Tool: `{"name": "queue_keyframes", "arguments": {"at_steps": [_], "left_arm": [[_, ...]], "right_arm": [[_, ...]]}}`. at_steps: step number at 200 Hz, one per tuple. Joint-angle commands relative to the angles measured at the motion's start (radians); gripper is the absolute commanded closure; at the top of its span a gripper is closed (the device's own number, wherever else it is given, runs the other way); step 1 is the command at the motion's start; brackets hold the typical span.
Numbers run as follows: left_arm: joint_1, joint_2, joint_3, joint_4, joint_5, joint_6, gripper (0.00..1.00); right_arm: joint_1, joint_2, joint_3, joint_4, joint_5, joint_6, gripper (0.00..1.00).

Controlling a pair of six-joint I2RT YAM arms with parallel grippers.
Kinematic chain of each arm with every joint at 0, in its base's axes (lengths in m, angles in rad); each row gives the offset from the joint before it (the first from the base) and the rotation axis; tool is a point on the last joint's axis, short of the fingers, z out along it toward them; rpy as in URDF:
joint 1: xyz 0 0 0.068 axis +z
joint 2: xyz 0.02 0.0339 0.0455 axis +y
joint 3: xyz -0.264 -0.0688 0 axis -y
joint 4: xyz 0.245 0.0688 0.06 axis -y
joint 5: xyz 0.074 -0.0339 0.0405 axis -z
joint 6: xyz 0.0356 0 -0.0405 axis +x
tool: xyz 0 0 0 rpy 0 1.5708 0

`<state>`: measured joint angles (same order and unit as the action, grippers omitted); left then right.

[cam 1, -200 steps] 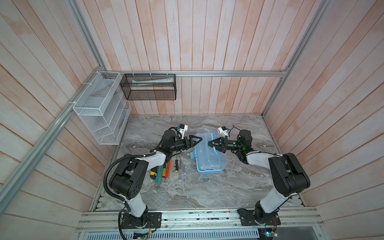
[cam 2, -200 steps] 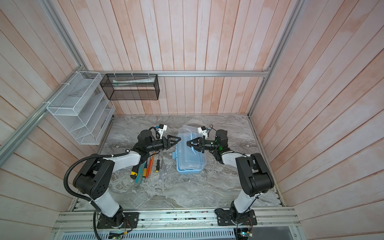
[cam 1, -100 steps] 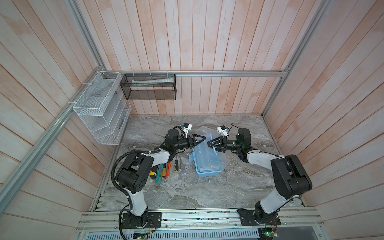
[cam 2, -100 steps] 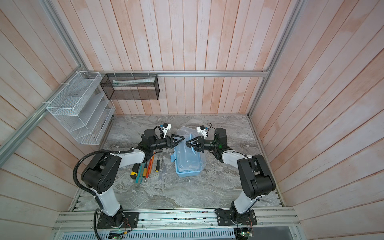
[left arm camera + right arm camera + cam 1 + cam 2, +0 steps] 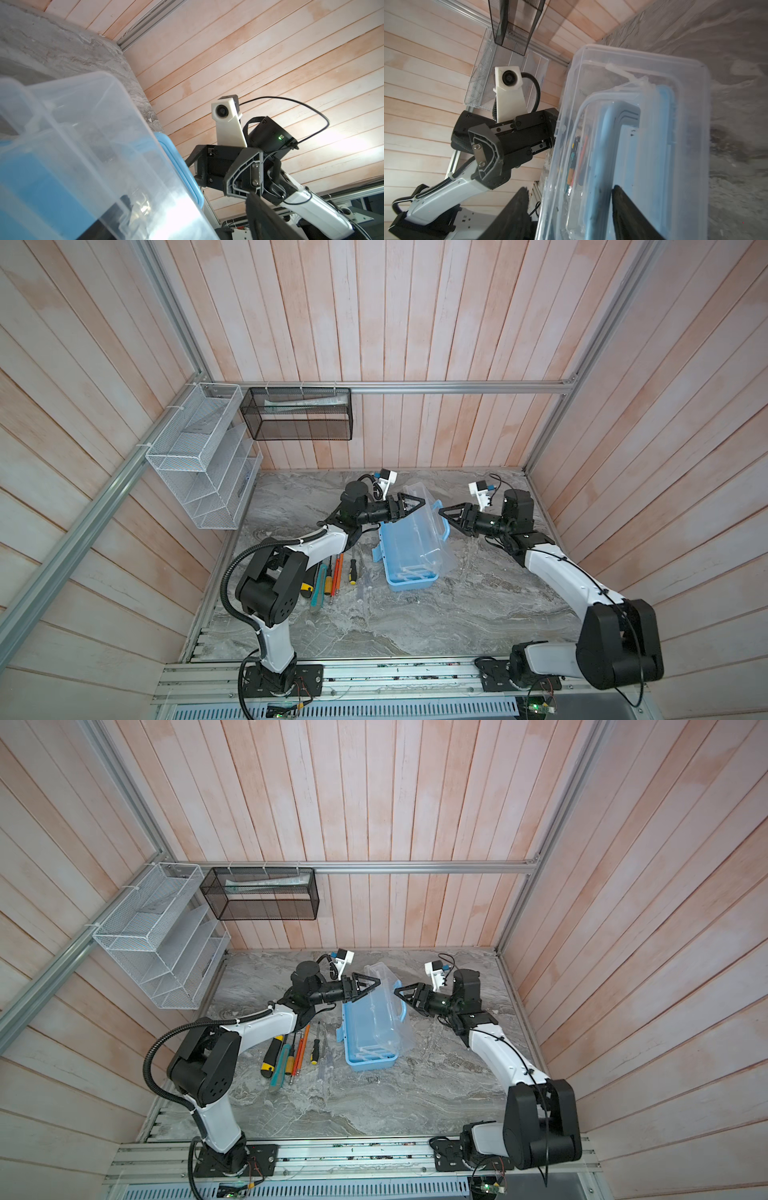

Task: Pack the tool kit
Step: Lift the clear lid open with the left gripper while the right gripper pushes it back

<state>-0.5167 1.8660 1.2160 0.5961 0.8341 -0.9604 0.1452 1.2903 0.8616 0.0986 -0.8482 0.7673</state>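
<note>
In both top views we see the blue tool box (image 5: pixel 411 584) (image 5: pixel 370 1063) on the marble table (image 5: pixel 374 626), between the two arms, with its clear lid (image 5: pixel 432 547) raised and tilted. The left gripper (image 5: pixel 413 506) meets the lid's far end from the left, jaws wide. The right gripper (image 5: pixel 446 516) faces it from the right, just beside the blue handle (image 5: pixel 443 526), jaws also apart. A row of loose tools (image 5: pixel 336 576) lies on the table just left of the box. In the left wrist view the lid (image 5: pixel 93 135) fills the near side, with the blue handle (image 5: pixel 178 166) behind it. One jaw shows at the frame edge, clear of the plastic. The other is hidden, so we cannot tell whether the lid is touched. The right gripper (image 5: pixel 216 166) hangs beyond, spread open. In the right wrist view the two jaws stand well apart on either side of the handle (image 5: pixel 608 166), not clamping it. Through the lid (image 5: pixel 675 104) we make out the tools (image 5: pixel 573 166), and the left gripper (image 5: pixel 517 137) sits at the lid's edge.
</note>
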Motion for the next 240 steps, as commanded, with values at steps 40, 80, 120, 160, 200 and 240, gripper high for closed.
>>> {"name": "queue_keyframes", "arguments": {"at_steps": [40, 80, 120, 160, 200, 240], "left_arm": [[-0.092, 0.169, 0.272, -0.117, 0.02, 0.054, 0.11], [-0.129, 0.239, 0.415, -0.226, 0.026, 0.085, 0.1], [-0.126, 0.205, 0.381, -0.278, -0.003, 0.138, 0.09], [-0.105, 0.161, 0.347, -0.303, -0.016, 0.169, 0.08], [-0.078, 0.062, 0.286, -0.443, -0.124, 0.309, 0.08], [-0.042, -0.161, 0.076, -0.667, -0.473, 0.482, 0.09]], "right_arm": [[-0.102, -0.226, -0.057, -0.22, 0.282, -0.113, 0.34], [-0.187, -0.257, -0.105, -0.212, 0.254, -0.126, 0.34], [-0.206, -0.256, -0.121, -0.19, 0.235, -0.122, 0.34], [-0.206, -0.26, -0.1, -0.209, 0.262, -0.135, 0.34], [-0.172, -0.25, -0.065, -0.219, 0.264, -0.146, 0.35], [0.126, -0.202, 0.031, -0.297, 0.567, -0.228, 0.36]]}}
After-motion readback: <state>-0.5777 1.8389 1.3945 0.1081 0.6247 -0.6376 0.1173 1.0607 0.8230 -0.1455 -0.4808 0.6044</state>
